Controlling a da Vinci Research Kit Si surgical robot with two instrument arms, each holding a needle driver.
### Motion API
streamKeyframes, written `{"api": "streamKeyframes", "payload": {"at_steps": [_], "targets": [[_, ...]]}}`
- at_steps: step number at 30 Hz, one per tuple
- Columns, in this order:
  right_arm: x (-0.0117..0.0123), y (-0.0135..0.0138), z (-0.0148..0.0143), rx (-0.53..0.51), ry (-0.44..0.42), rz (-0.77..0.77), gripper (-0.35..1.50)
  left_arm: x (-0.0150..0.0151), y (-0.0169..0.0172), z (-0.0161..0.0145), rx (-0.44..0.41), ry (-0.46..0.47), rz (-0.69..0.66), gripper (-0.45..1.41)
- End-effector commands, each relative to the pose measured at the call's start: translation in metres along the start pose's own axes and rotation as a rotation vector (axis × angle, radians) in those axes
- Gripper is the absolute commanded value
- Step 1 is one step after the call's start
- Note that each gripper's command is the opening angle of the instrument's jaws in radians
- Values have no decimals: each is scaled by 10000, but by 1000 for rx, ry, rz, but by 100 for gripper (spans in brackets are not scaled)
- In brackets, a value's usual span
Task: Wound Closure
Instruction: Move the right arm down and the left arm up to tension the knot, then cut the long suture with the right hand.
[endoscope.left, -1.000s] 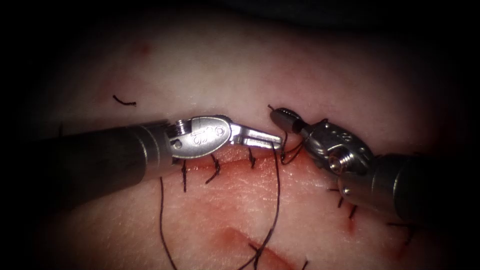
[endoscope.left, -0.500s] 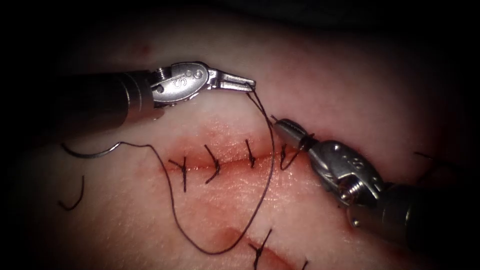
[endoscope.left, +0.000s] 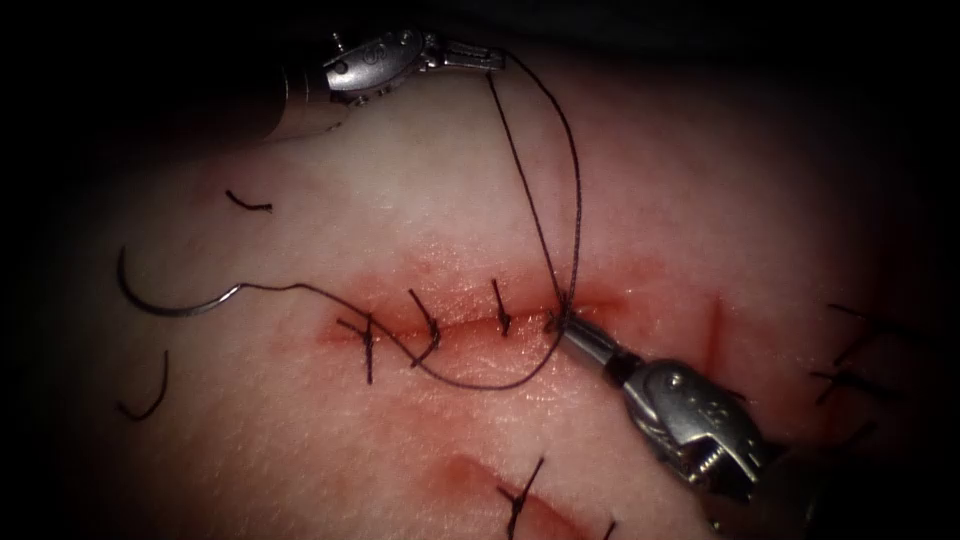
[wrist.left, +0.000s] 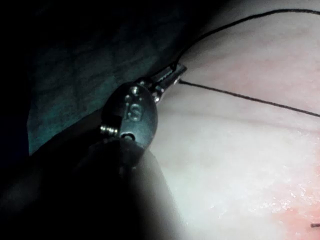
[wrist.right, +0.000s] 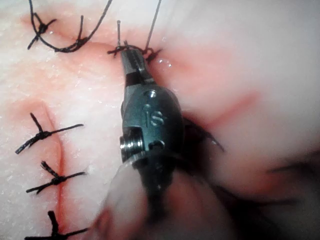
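Knot at the cut — your two pincers hold thread, needle lies free.
Your left pincer is clamped on the thread, up and away from the cut; two strands run down to the knot. Your right pincer is closed on thread at that knot, tip touching the tissue. Needle rests on the tissue left of the cut — not in it, neither tool holding it.

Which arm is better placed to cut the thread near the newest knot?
Probably right: the right tool grips the thread at the knot; the left tool holds it far above. The needle lies free, left of the cut.
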Motion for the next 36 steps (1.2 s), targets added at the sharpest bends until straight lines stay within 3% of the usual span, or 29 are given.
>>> {"api": "streamKeyframes", "payload": {"at_steps": [1, 21, 25, 30, 36], "targets": [[-11, -2, 1, 1, 1, -1, -35, -3, -18, 5, 1, 2, -5, -45], [-28, -16, -22, 21, 4, -17, -35, -6, -110, -8, 142, 39, -56, -45], [-46, -22, -27, 19, -45, -42, -35, -8, -127, -11, 185, 47, -63, -45], [-63, -26, -30, 36, -69, -59, -35, -11, -132, -13, 198, 52, -60, -45], [-59, -26, -28, 71, -76, -55, -35, -11, -124, -14, 189, 62, -56, -45]]}}
